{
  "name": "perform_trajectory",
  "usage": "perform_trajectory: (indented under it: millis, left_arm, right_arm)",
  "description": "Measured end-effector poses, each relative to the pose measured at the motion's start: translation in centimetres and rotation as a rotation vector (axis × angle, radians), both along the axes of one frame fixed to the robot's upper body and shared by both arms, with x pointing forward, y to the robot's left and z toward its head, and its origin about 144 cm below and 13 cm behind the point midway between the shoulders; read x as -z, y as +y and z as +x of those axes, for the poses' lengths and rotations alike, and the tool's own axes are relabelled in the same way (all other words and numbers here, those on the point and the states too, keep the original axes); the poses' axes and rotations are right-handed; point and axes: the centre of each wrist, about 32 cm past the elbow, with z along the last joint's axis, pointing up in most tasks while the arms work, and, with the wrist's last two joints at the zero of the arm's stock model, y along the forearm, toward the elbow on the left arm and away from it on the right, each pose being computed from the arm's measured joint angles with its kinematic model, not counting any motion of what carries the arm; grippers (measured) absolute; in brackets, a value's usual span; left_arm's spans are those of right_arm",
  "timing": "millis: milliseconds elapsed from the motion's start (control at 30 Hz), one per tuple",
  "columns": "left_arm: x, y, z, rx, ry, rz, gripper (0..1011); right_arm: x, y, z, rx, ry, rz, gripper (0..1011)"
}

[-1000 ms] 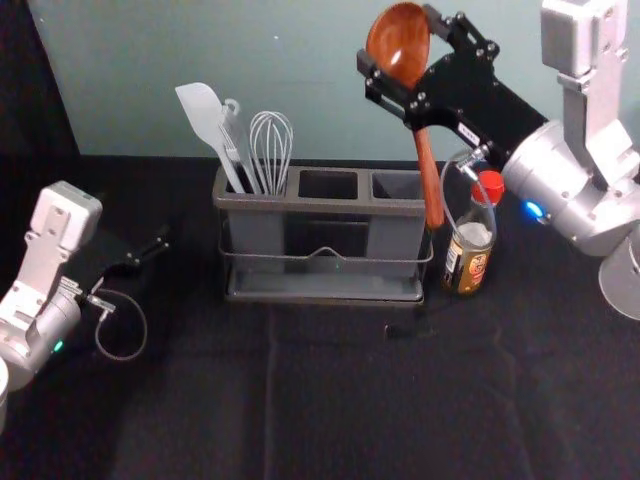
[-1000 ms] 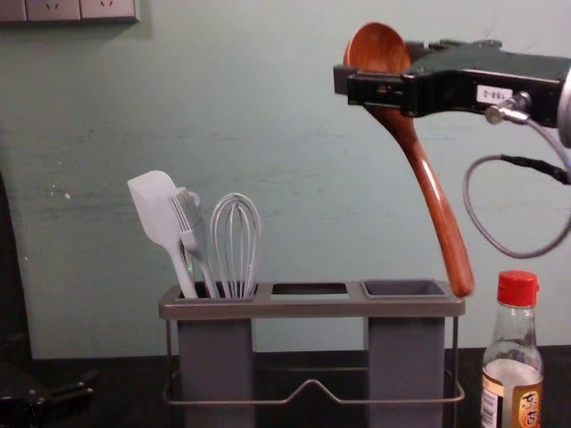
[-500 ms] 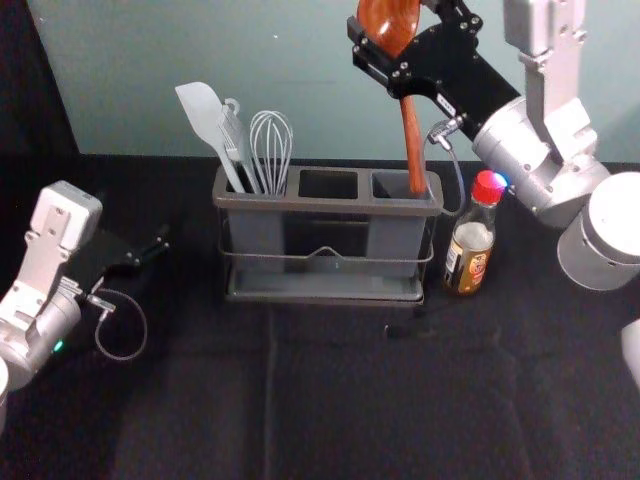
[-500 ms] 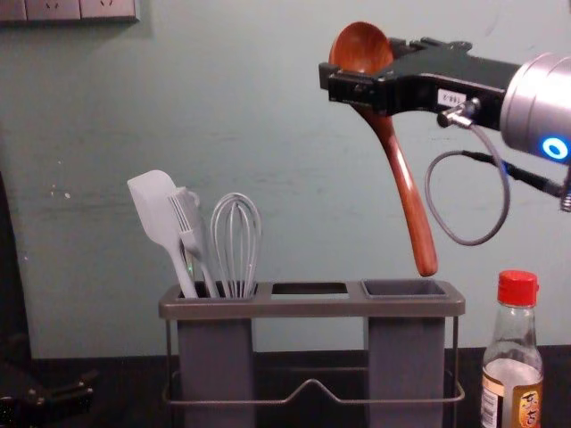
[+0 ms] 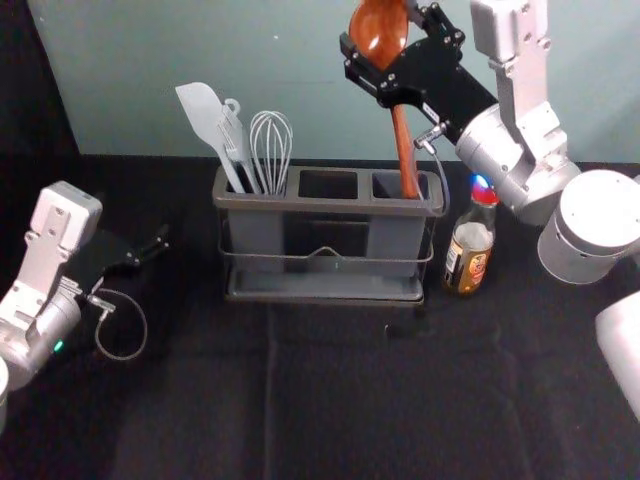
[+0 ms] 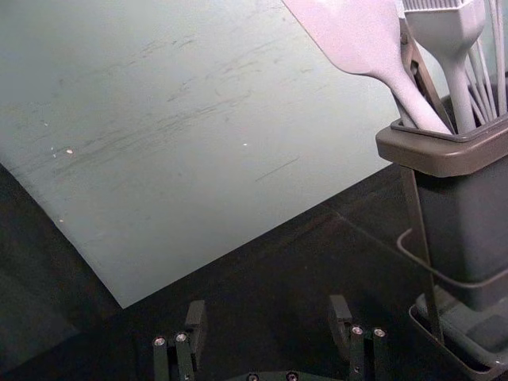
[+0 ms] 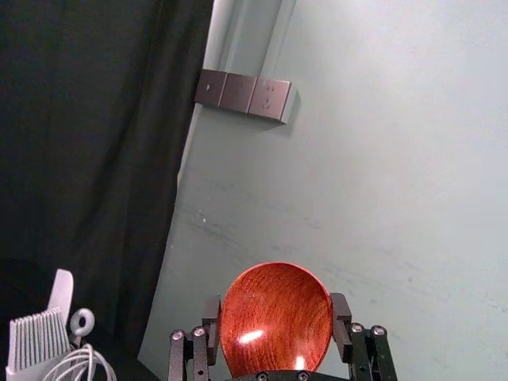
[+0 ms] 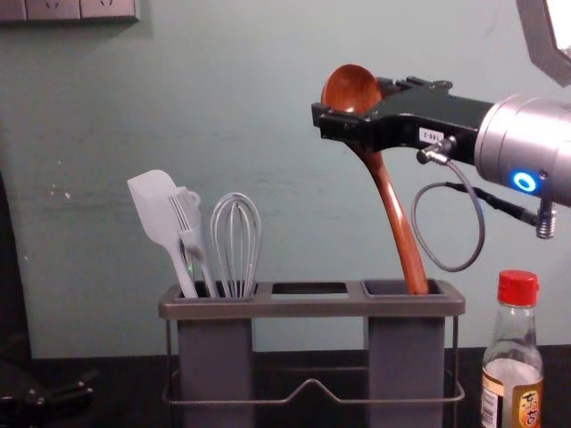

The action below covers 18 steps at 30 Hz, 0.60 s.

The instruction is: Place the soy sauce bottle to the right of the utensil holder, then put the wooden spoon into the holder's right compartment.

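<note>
My right gripper [image 5: 386, 72] is above the holder's right side, shut on the wooden spoon [image 5: 404, 150] by its bowl. In the chest view the spoon [image 8: 398, 223] tilts slightly, its handle tip inside the mouth of the right compartment [image 8: 375, 287]. The right wrist view has the spoon's bowl [image 7: 275, 317] between the fingers of the right gripper [image 7: 275, 337]. Right of the utensil holder [image 5: 320, 206] stands the soy sauce bottle [image 5: 469, 250], upright and apart from it. My left gripper [image 5: 160, 246] is parked at the left; its wrist view has the left gripper [image 6: 270, 325] open and holding nothing.
A white spatula [image 8: 159, 209], a brush [image 8: 189, 223] and a whisk [image 8: 235, 241] stand in the holder's left compartment. Behind the dark table [image 5: 330, 400] rises a pale wall [image 5: 150, 60]. My right forearm extends above and behind the bottle.
My right gripper has moved left and, most recently, down with the spoon, whose handle tip went from beside the holder's right end into the compartment's mouth. The left arm and bottle stayed still.
</note>
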Motion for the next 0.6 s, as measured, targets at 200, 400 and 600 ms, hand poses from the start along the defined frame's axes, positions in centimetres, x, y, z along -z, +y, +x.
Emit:
perform_trajectory:
  millis: [200,400,600]
  left_arm:
    - [0.0,0.0,0.0,0.000,0.000,0.000,1005]
    - [0.0,0.0,0.0,0.000,0.000,0.000,1005]
    - [0.0,0.0,0.0,0.000,0.000,0.000,1005]
  right_arm:
    - [0.4,-0.1,0.2,0.005,0.008,-0.003,836]
    - [0.9,-0.2,0.0,0.005,0.018,-0.003,837]
    - [1.8,-0.5,-0.3,0.006,0.034,-0.001,837]
